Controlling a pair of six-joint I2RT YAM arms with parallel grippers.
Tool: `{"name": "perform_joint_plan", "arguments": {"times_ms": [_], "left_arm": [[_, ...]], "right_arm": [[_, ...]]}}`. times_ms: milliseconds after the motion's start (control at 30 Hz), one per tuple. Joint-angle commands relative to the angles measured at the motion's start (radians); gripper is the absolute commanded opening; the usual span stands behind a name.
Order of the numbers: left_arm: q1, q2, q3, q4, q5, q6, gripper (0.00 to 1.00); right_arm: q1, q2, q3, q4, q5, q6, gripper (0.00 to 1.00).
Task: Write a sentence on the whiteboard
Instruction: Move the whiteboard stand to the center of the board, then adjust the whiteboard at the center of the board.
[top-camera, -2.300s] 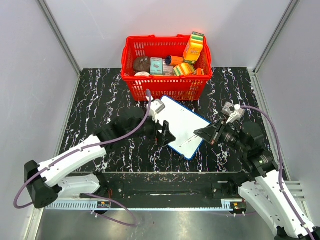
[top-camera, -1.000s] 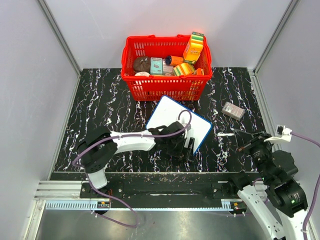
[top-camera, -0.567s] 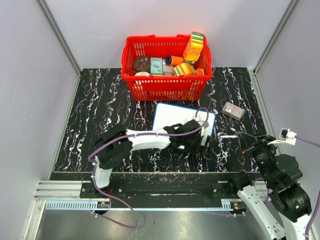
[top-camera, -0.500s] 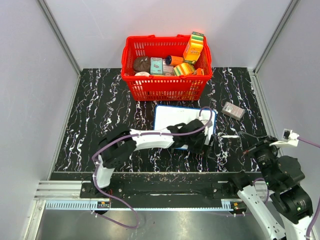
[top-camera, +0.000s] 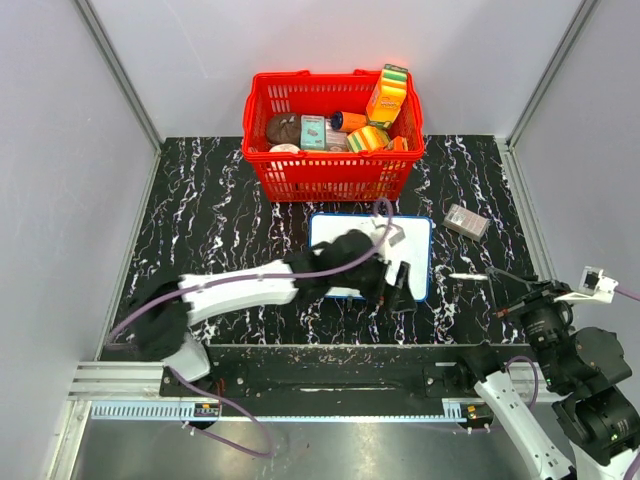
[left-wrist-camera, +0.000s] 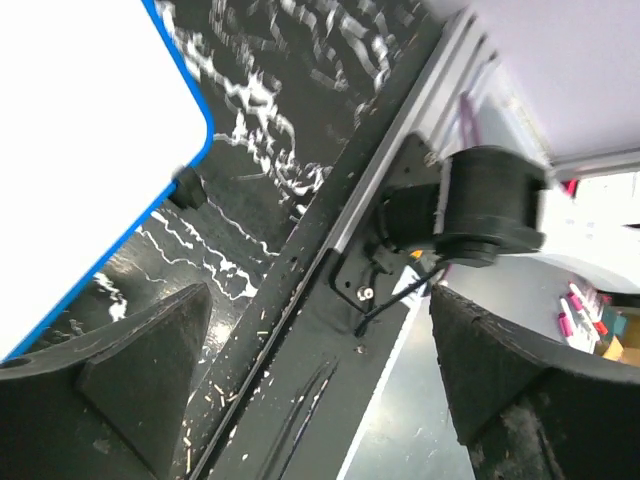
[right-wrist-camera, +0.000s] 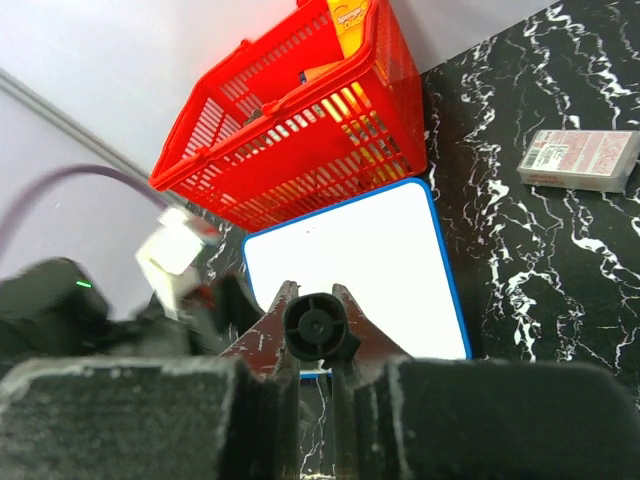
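The whiteboard (top-camera: 365, 250) lies flat on the black marbled table, in front of the red basket and square with it. Its white face shows no lettering in any view, so the sentence is not seen. My left gripper (top-camera: 398, 288) is at the board's near right part, open and empty. In the left wrist view its fingers (left-wrist-camera: 140, 370) stand wide apart over the table's near edge, with the board's blue corner (left-wrist-camera: 90, 150) at the upper left. My right gripper (top-camera: 512, 296) is right of the board, shut on a black marker (right-wrist-camera: 318, 328). The marker's light tip (top-camera: 463, 275) points toward the board (right-wrist-camera: 350, 265).
The red basket (top-camera: 262, 110) of groceries stands at the back, also in the right wrist view (right-wrist-camera: 300, 150). A small grey box (top-camera: 466, 220) lies right of the board, also in the right wrist view (right-wrist-camera: 580, 160). A metal rail (top-camera: 330, 370) runs along the near edge.
The whiteboard has turned from a tilt to lie square with the basket. My left gripper moved along its near edge to the right. My right arm drew back to the right with the marker.
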Motion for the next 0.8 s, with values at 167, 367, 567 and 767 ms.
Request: {"name": "perform_joint_plan", "arguments": {"times_ms": [167, 367, 567, 767], "left_arm": [[0.286, -0.431, -0.231, -0.135, -0.066, 0.157, 0.95], [0.601, -0.498, -0.384, -0.022, 0.141, 0.171, 0.95], [0.706, -0.400, -0.467, 0.221, 0.295, 0.171, 0.93], [0.737, -0.222, -0.429, 0.328, 0.444, 0.209, 0.87]], "right_arm": [[0.005, 0.040, -0.067, 0.083, -0.128, -0.006, 0.00], [0.006, 0.057, -0.124, 0.114, -0.161, 0.013, 0.00], [0.005, 0.085, -0.156, 0.162, -0.193, 0.005, 0.00], [0.005, 0.117, -0.173, 0.224, -0.242, -0.018, 0.00]]}}
